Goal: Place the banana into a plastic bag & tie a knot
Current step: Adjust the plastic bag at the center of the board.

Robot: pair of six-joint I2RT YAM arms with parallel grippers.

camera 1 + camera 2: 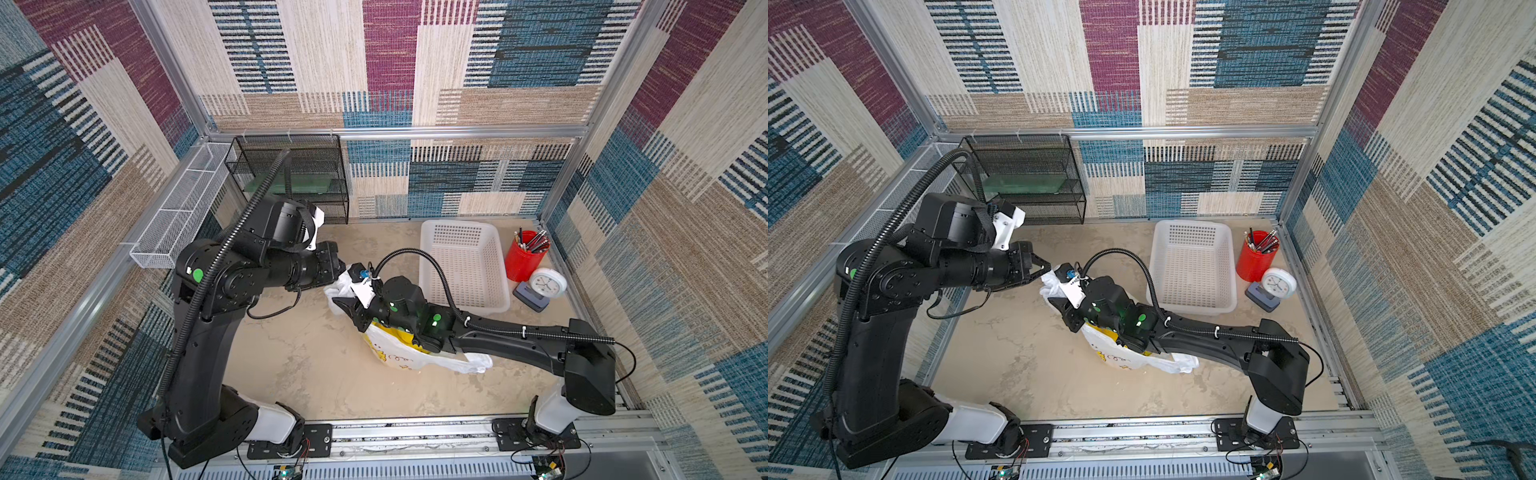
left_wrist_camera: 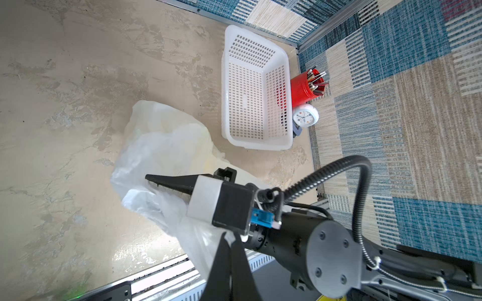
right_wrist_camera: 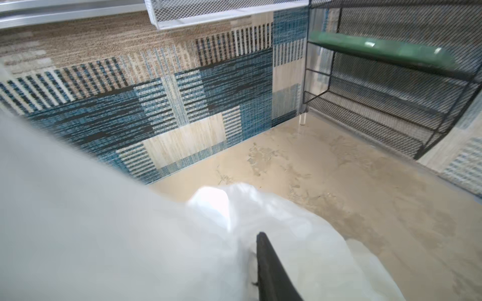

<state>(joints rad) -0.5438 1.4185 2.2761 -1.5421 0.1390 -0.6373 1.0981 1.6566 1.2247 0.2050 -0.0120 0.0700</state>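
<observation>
**A:** Where's the bag?

**B:** The thin translucent white plastic bag with yellow cartoon prints [image 1: 409, 358] [image 1: 1128, 358] is mid-table on the mottled beige tabletop [image 1: 299, 353], near the rigid white perforated basket [image 1: 426, 266]. Its body lies under the right arm's wrist and its upper end is lifted off the surface.

**A:** Left side?

**B:** The left gripper [image 1: 343, 266] [image 2: 230, 242] has its jaws fully closed, with a strip of bag film pinched at the tips. That's clear in the left wrist view.

**A:** Right?

**B:** The right gripper [image 1: 343, 303] [image 1: 1057, 301] is at the raised film, just beside the left one. The right wrist view shows one black finger [image 3: 264, 258] with film bunched against it. The other finger is hidden, but the gripper is partly open; I cannot tell whether it grips.

**A:** Contents?

**B:** There's a yellow patch under the wrist, either print or something inside. Cannot tell.
</observation>
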